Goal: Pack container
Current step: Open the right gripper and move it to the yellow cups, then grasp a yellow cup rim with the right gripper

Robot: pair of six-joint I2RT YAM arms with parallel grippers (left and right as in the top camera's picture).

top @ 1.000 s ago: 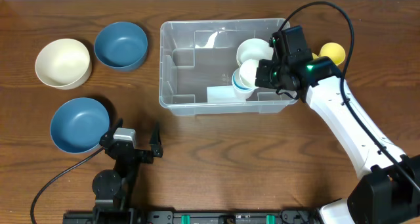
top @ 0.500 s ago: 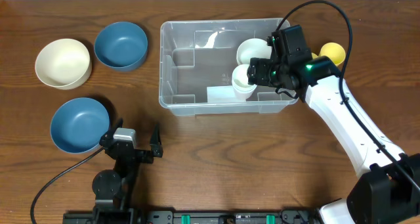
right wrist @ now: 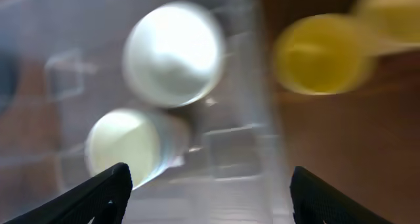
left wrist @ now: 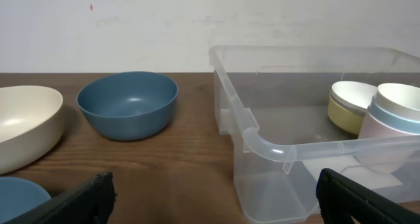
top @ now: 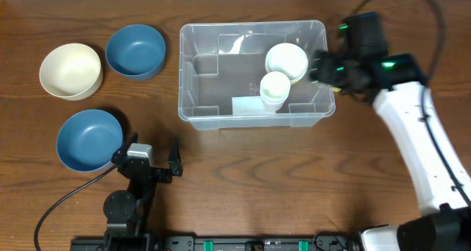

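From overhead, the large clear rectangular plastic container [top: 184,82] is seen standing on the brown wooden surface [top: 243,177], towards its far middle. A round off-white bowl [top: 286,59] and a white cup [top: 275,87] are seen inside its right half, just beside each other. A cream round bowl [top: 70,71], a blue round bowl [top: 135,51] and a second blue bowl [top: 90,139] are set well apart from it on the left. The left arm [top: 138,174] is placed near the front edge, its jaws spread wide and empty; the white right arm [top: 412,126] is positioned at the container's right rim. In the left wrist view, the container [left wrist: 262,145] is found at the right with the off-white bowl [left wrist: 351,104] and cup [left wrist: 397,115] behind its wall, the blue round bowl [left wrist: 128,104] and cream round bowl [left wrist: 26,125] at the left, and the left jaws are seen wide apart at both lower corners. In the right wrist view all is blurred: the right jaws are parted wide with nothing between them, above the off-white bowl [right wrist: 174,53] and cup [right wrist: 128,145], and a yellow round cup [right wrist: 321,53] is seen on the wood outside the container's wall
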